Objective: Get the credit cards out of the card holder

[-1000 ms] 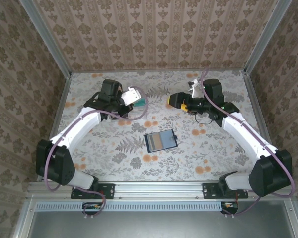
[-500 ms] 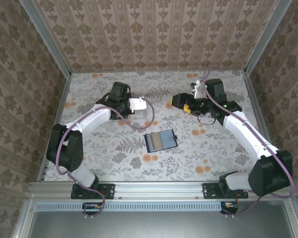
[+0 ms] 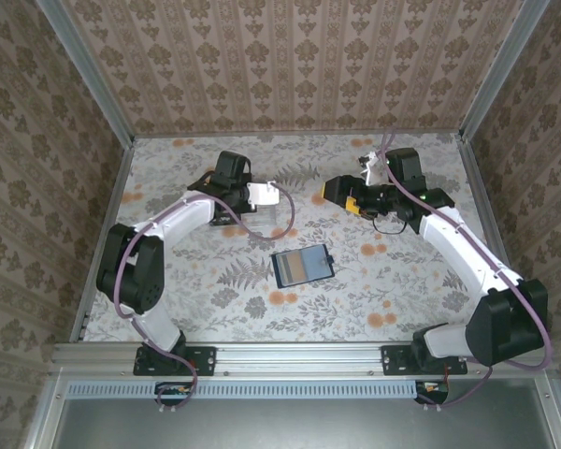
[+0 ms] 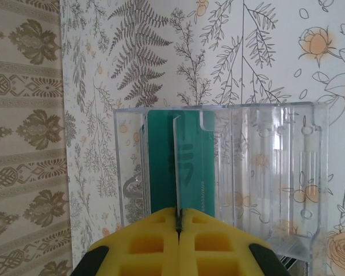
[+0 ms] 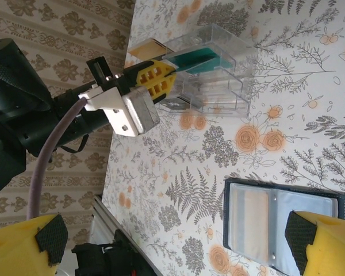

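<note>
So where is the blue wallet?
In the top view the wallet lies open in the middle of the table, a bit nearer and right of the clear tray.

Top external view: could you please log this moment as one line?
left gripper: shut on edge-on card at clear tray | teal card: in tray | right gripper: open, empty | card holder: lying open
</note>
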Controlling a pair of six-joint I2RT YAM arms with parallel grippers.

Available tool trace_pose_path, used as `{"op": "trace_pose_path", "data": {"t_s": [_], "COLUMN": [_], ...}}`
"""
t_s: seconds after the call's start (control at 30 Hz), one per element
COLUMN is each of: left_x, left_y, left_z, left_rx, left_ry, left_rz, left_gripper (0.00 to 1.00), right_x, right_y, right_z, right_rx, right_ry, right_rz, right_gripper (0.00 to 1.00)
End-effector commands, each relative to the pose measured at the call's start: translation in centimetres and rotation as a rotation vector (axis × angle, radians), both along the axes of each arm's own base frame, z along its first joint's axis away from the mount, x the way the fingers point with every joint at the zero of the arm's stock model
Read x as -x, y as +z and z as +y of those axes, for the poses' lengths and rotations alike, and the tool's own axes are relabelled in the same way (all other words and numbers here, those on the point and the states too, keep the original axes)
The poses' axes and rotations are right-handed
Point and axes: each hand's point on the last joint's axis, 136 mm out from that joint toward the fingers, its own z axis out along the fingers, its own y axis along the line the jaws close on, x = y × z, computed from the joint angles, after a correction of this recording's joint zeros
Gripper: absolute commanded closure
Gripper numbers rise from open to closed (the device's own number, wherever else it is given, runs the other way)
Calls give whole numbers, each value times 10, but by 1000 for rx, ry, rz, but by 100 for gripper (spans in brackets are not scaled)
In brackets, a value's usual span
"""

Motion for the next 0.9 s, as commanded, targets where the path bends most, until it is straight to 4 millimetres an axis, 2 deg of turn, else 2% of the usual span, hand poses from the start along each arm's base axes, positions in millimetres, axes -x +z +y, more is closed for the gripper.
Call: {"op": "trace_pose_path", "data": {"t_s": [0.0, 0.33, 0.57, 0.63, 0.87], "left_x": [-7, -6, -17, -20, -27], "left_y": [5, -11, -16, -16, -15], "left_z": [-8, -5, -1, 0, 1], "left_rx": [19, 1, -4, -3, 1], "left_ry": [-14, -1, 37, 49, 76], "left_rz": [-3, 42, 35, 31, 8], "left_gripper": [100, 100, 98, 90, 86], "right_x": [-3, -6, -8, -8, -8], "right_y": [11, 8, 8, 9, 8], "right_z": [3, 1, 2, 2, 2], "right_rx": [-19, -24, -35, -36, -39], "right_ry": [21, 16, 16, 15, 12], "right_rz": [-18, -7, -5, -6, -5], "right_gripper": [0, 0, 0, 0, 0]}}
